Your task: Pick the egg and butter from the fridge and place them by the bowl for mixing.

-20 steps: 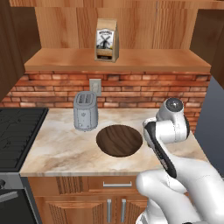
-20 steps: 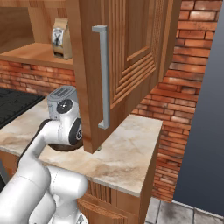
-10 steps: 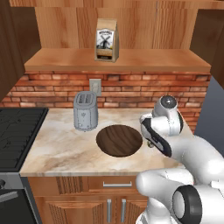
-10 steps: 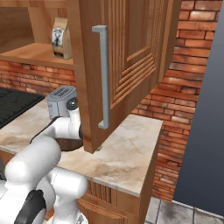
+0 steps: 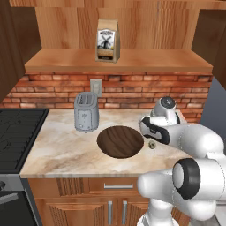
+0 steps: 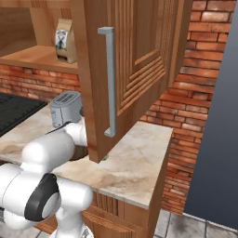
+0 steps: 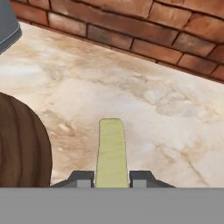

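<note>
While the arm bends low over the marble table, the tool shows at the bottom centre of the hand view, its two dark tips clamped on either side of the butter, a pale yellow stick reaching up the frame over the stone. At the left edge of that view curves the bowl, near the butter but apart from it. From the left base view the bowl sits mid-frame, with the butter just beside its right rim, below the arm's wrist. A silver toaster stands upper left of the bowl, against the brick wall.
</note>
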Tool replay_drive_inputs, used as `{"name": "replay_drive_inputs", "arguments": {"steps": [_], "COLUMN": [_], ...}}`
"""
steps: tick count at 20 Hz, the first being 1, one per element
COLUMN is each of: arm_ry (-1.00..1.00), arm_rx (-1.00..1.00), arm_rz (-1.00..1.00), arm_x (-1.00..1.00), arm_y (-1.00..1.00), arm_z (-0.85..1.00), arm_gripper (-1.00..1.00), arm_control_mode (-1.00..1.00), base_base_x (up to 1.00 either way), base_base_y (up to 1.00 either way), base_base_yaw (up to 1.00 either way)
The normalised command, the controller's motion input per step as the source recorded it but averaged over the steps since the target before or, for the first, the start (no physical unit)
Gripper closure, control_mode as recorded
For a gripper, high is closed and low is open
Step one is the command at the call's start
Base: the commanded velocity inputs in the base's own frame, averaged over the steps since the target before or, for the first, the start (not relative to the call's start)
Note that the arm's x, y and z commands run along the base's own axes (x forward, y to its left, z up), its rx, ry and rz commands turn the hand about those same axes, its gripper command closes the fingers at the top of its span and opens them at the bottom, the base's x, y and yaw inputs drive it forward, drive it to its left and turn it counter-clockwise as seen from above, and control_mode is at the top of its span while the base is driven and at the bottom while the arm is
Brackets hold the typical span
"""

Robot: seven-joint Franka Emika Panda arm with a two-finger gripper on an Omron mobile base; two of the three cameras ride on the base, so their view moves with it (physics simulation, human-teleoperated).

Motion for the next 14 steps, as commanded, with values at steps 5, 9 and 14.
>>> {"name": "replay_drive_inputs", "arguments": {"steps": [5,9,14], "arm_ry": [0.0,0.0,0.0], "arm_rx": [0.0,0.0,0.0], "arm_rz": [0.11,0.1,0.09], "arm_x": [0.05,0.03,0.12], "arm_y": [0.0,0.0,0.0], "arm_z": [-0.34,-0.36,-0.31], "arm_gripper": [1.0,1.0,1.0], "arm_control_mode": [-1.0,-1.0,-1.0], "base_base_x": [0.0,0.0,0.0], "base_base_y": [0.0,0.0,0.0], "base_base_yaw": [0.0,0.0,0.0]}}
